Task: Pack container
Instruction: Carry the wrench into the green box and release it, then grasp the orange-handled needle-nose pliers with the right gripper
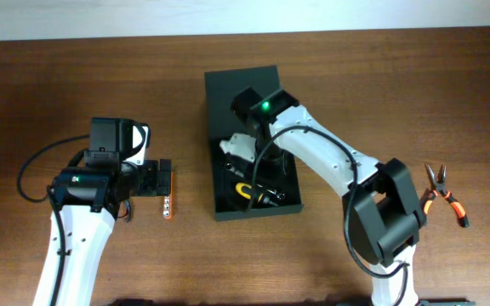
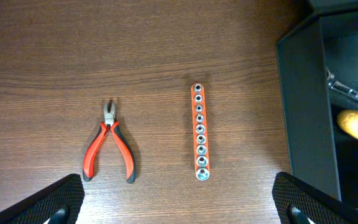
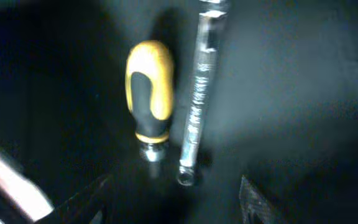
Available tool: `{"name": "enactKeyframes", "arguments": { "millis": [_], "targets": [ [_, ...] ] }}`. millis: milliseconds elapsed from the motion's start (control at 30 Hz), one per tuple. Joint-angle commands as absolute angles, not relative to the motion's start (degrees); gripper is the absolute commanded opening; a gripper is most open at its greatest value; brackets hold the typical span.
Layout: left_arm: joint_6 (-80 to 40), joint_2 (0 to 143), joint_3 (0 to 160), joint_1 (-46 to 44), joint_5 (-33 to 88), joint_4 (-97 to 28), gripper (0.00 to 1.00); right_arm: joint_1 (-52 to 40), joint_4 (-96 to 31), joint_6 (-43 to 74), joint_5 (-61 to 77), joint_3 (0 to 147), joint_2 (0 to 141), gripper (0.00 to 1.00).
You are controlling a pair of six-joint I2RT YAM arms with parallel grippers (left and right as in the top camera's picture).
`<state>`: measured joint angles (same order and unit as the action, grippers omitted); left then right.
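Note:
The container (image 1: pixel 213 127) is a dark matte box in the middle of the table, its flap lid open at the far side. Inside lie a yellow-and-black screwdriver (image 3: pixel 149 87) and a chrome bar tool (image 3: pixel 197 93). My right gripper (image 3: pixel 179 202) is open and empty, down inside the box just above these tools; overhead it shows over the box's middle (image 1: pixel 243 151). My left gripper (image 2: pixel 179 208) is open and empty above the table left of the box (image 2: pixel 303 106). Below it lie an orange socket rail (image 2: pixel 200 130) and small red-handled pliers (image 2: pixel 109 146).
Orange-handled pliers (image 1: pixel 442 191) lie on the table at the right, beside the right arm's base. The socket rail shows overhead (image 1: pixel 168 204) just in front of the left gripper (image 1: pixel 156 178). The small pliers are hidden under the left arm overhead.

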<state>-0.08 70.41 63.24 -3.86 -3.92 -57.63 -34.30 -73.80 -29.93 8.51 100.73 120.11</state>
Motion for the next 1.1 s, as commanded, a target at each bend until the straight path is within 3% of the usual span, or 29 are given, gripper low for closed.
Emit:
{"name": "enactKeyframes", "arguments": {
  "millis": [0, 167, 300, 500, 633, 800, 1067],
  "targets": [
    [-0.4, 70.4, 64.2, -4.0, -4.4, -57.5, 0.99, -30.9, -76.8, -22.1, 4.4, 109.5, 113.3, 0.64],
    [-0.4, 70.4, 64.2, -4.0, -4.4, -57.5, 0.99, -22.7, -82.0, -10.3, -0.6, 117.6, 106.6, 0.68],
    [-0.4, 70.4, 64.2, -4.0, -4.4, -57.5, 0.99, -9.9, -87.9, -1.1, -0.7, 118.5, 100.5, 0.69],
    [-0.4, 70.4, 64.2, -4.0, -4.4, -57.5, 0.99, 10.3, -97.4, 2.2, -0.5, 117.9, 98.5, 0.75],
    [-0.4, 70.4, 64.2, -4.0, -4.4, -57.4, 0.99, 18.9, -97.1, 1.8, 1.0, 112.1, 98.5, 0.77],
    [-0.4, 70.4, 64.2, -4.0, -4.4, -57.1, 0.99, 25.4, -86.8, 0.3, 0.8, 93.8, 98.5, 0.78],
    [-0.4, 70.4, 64.2, -4.0, -4.4, -57.1, 0.99, 27.8, -68.3, -1.2, 0.8, 72.2, 98.5, 0.81]
  ]
}}
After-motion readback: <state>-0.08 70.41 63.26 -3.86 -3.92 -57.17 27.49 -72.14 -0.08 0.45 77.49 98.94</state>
